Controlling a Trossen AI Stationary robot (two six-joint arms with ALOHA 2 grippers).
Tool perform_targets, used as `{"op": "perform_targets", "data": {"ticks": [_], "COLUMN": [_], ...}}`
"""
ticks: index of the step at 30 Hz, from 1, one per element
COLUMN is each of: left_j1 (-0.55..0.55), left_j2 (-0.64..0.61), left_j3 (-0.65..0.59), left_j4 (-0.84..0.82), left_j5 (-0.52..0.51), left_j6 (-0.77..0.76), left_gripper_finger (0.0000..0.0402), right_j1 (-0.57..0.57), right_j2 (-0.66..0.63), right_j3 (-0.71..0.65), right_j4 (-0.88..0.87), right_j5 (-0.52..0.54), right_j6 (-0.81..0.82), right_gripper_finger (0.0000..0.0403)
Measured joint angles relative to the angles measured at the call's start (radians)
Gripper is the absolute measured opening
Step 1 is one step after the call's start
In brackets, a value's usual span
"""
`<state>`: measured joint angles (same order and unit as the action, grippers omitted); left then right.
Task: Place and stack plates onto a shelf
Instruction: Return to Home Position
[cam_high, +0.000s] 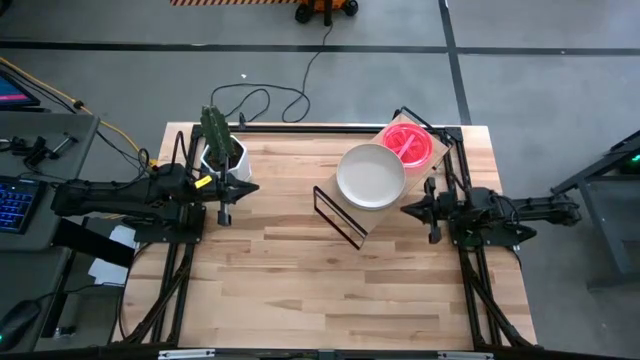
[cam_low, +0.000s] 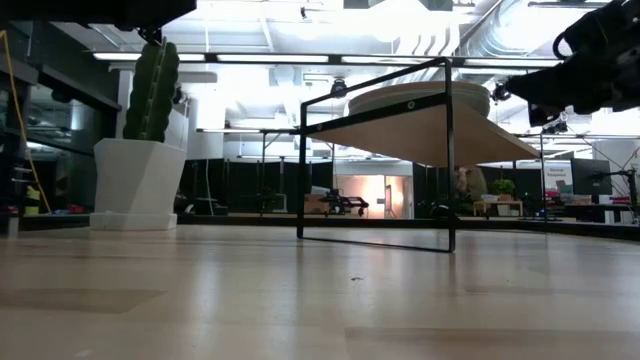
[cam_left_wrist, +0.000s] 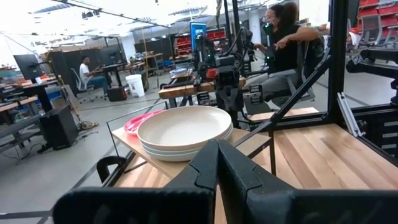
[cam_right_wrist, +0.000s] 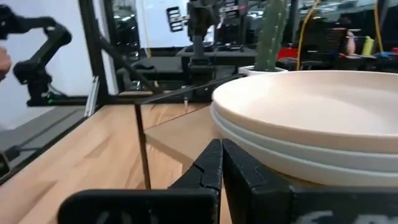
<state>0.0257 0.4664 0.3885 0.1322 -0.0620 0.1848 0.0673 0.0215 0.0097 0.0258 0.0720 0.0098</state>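
A light plywood shelf (cam_high: 372, 220) on a black frame stands slantwise right of the table's middle. On it rests a stack of pale plates (cam_high: 370, 176), cream-white on top, also seen in the left wrist view (cam_left_wrist: 183, 127) and close up in the right wrist view (cam_right_wrist: 311, 106). Beside it, on the shelf's far end, lies a stack of pink plates (cam_high: 408, 142). My left gripper (cam_high: 250, 188) hovers shut near the cactus pot, well left of the shelf. My right gripper (cam_high: 406, 209) hovers shut just right of the shelf, close to the pale stack.
A white pot with a green cactus (cam_high: 220, 145) stands at the table's far left, just behind my left gripper. Black frame rails run along the table's left and right sides. Bare planks (cam_high: 330, 290) fill the near half. People sit in the room beyond.
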Motion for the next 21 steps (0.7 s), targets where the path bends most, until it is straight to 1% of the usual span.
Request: {"op": "perform_targets", "data": {"ticks": [3,10,14,19,21], "left_j1": [0.0,0.0,0.0,0.0,-0.002], "left_j2": [0.0,0.0,0.0,-0.031,-0.059], "left_j3": [0.0,0.0,0.0,-0.007,-0.055], "left_j4": [0.0,-0.002,-0.019,-0.146,-0.097], "left_j5": [0.0,0.0,-0.001,0.011,0.012], "left_j6": [0.0,-0.011,-0.049,-0.113,-0.146], "left_gripper_finger": [0.0,0.0,0.0,0.0,0.0], "right_j1": [0.0,0.0,0.0,0.0,0.0], "right_j2": [0.006,0.006,0.006,0.006,0.006], "right_j3": [0.0,0.0,0.0,0.0,0.0], "right_j4": [-0.003,-0.003,-0.003,-0.004,-0.004], "right_j5": [-0.022,-0.021,-0.02,-0.02,-0.02], "right_j6": [-0.033,-0.031,0.072,0.184,0.216], "right_gripper_finger": [0.0,0.0,0.0,0.0,0.0]}}
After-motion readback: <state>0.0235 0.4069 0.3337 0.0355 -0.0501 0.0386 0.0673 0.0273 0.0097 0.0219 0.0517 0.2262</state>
